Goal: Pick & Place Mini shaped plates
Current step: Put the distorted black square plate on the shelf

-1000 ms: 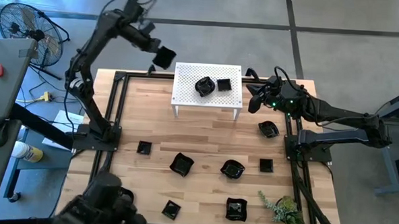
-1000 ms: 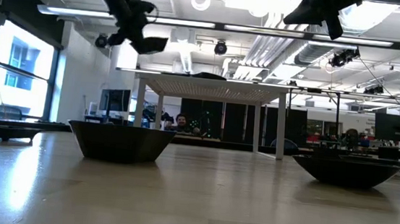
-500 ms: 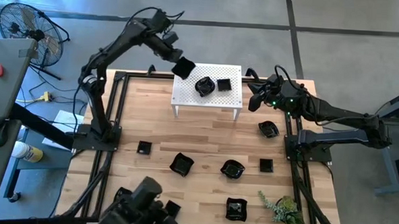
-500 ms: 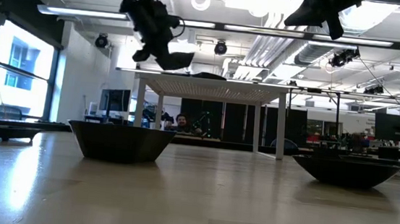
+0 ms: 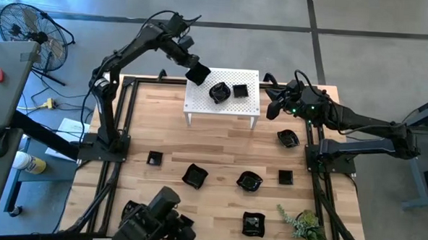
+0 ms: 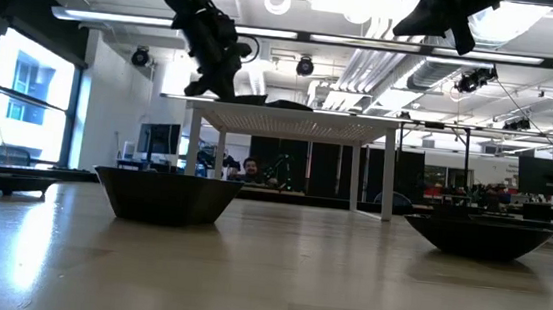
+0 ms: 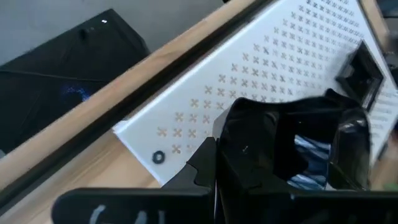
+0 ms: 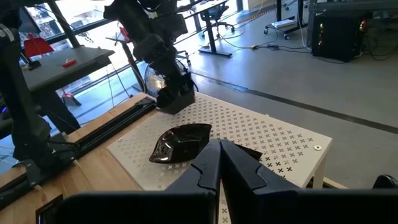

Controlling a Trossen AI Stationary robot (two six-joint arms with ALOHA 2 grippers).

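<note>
Your left gripper (image 5: 194, 71) sits over the left end of the white perforated stand (image 5: 245, 105), at its far corner, with its fingers clamped on a square black plate (image 5: 197, 74). In the left wrist view that held plate (image 7: 292, 149) fills the space directly ahead of the fingers, tilted, with the stand's perforated top just beneath it. In the low view the left gripper (image 6: 214, 64) hangs just above the stand's top edge; you cannot tell from these views whether the plate touches the surface.

Your right gripper (image 5: 276, 105) waits beside the right end of the stand, above the table (image 5: 220, 145), its fingers closed together and holding nothing. In the right wrist view its fingertips meet, and beyond them lies a wavy-edged plate (image 8: 180, 143) on the stand.

Two plates rest on the stand's top: the wavy-edged one (image 5: 219, 92) near the centre and a small square plate (image 5: 240, 90) just to its right. Both lie close to the right of the held plate, apart from it.

The remaining plates sit on the table, well apart from both grippers: one near the right arm's base (image 5: 288, 138), a small square at the left (image 5: 154, 159), three in a middle row (image 5: 195, 175) (image 5: 249, 181) (image 5: 285, 177), and two nearer the front edge (image 5: 252, 223) (image 5: 186, 223).
</note>
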